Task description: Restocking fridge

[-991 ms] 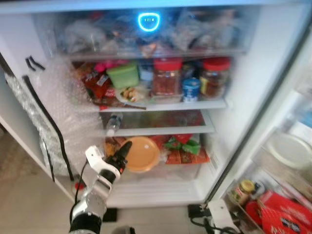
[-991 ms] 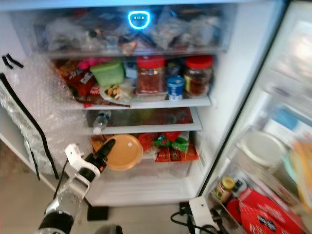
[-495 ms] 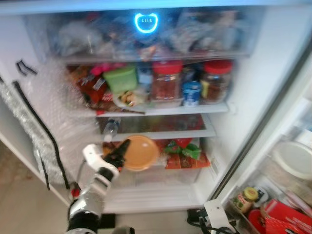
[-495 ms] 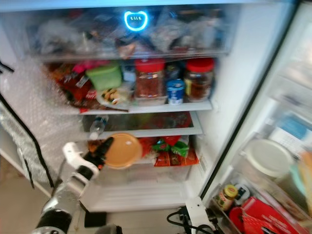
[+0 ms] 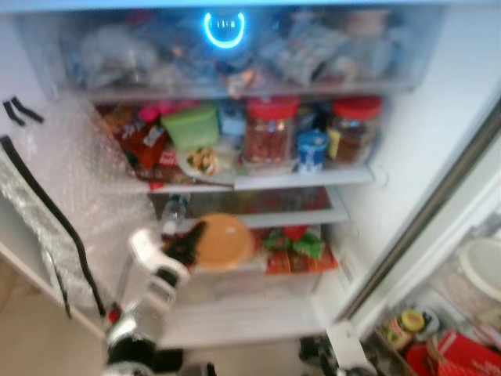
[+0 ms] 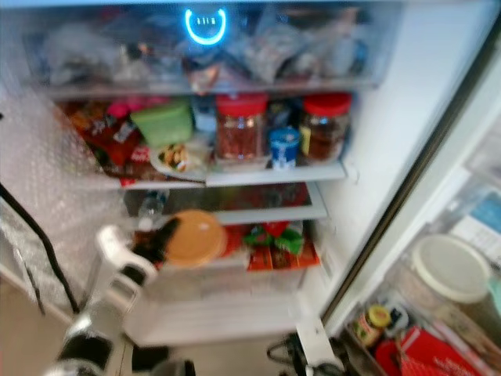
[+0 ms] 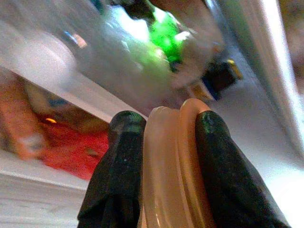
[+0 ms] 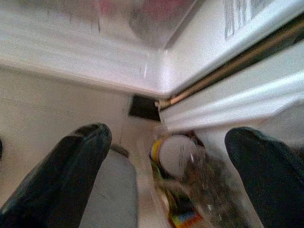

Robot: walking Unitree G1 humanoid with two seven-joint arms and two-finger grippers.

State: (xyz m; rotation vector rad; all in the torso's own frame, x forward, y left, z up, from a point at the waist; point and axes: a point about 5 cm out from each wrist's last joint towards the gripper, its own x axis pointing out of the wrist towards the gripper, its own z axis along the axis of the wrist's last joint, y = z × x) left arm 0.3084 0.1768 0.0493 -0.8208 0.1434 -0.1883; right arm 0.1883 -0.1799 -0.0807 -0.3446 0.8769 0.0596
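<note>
Open before me stands the fridge (image 5: 407, 157), its interior lit and a blue ring light (image 5: 225, 28) glowing at the top over a clear drawer (image 5: 235, 55) of blurred bags. Below that, the upper shelf (image 5: 305, 176) carries a green tub (image 5: 192, 125), two red-lidded jars (image 5: 271, 129) (image 5: 354, 129) and a small blue can (image 5: 311, 149) between them, with red packets (image 5: 145, 141) to the left. A water bottle (image 5: 174, 210) lies on the thin shelf beneath. Red and green packets (image 5: 301, 247) sit on the lower level.

My left gripper (image 5: 185, 244) is raised to that lower level at its left end. It is clamped on the orange plastic lid (image 5: 225, 241), which stands on edge in front of the packets. In the left wrist view my two fingers (image 7: 124, 180) press either side of the lid's rim (image 7: 173, 166). Bubble wrap (image 5: 86, 196) with black tape covers the left wall beside my arm.

My right gripper (image 8: 166, 175) hangs low with its fingers (image 8: 71, 166) spread wide and nothing between them, over the floor (image 8: 57, 109) near the foot of the fridge door. The door shelf (image 6: 438, 313) on the right holds a white round container (image 6: 450, 266), a small yellow-capped jar (image 6: 374, 319) and a red package (image 6: 423, 352). The eye views are slightly blurred.
</note>
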